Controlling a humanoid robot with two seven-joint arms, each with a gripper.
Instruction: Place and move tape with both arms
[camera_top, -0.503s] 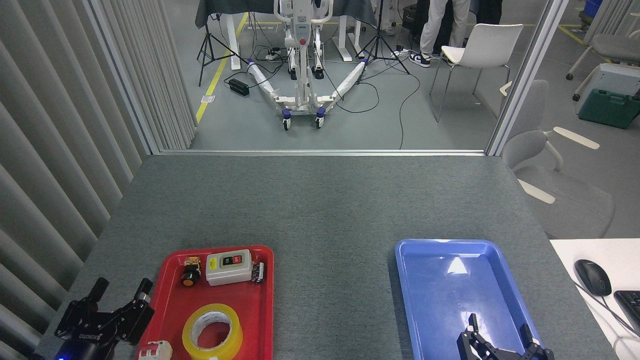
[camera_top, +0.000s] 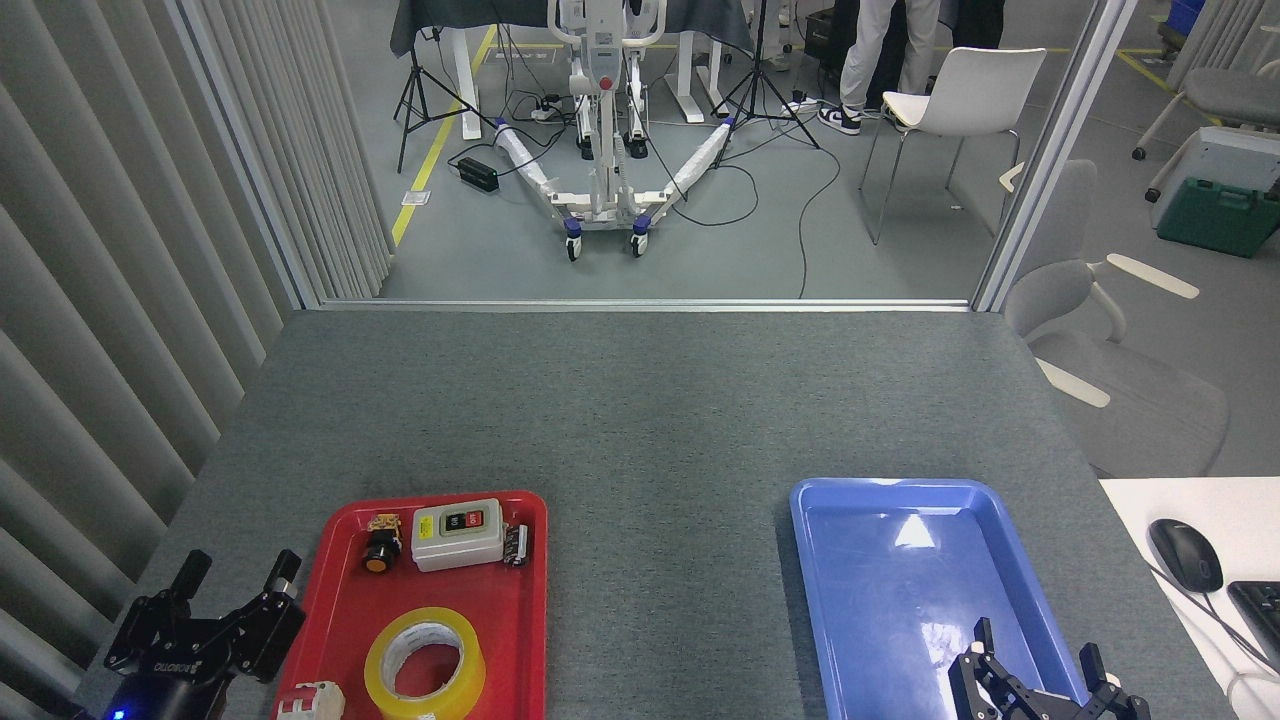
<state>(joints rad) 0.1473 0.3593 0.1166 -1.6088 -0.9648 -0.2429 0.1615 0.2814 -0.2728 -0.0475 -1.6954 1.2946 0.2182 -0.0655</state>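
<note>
The left gripper (camera_top: 236, 571) is seen at the near left corner of the tabletop, its two black fingers spread apart and pointed away from the robot. White lettering is carried on its black body, and a blue light is lit at the very bottom edge below it. The right gripper (camera_top: 1038, 655) is seen near the tabletop's near right corner, its two fingers likewise parted and raised.

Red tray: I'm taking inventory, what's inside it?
The red tray holds the tape, a grey switch box, a black pushbutton and a white part, cut off by the frame.
</note>
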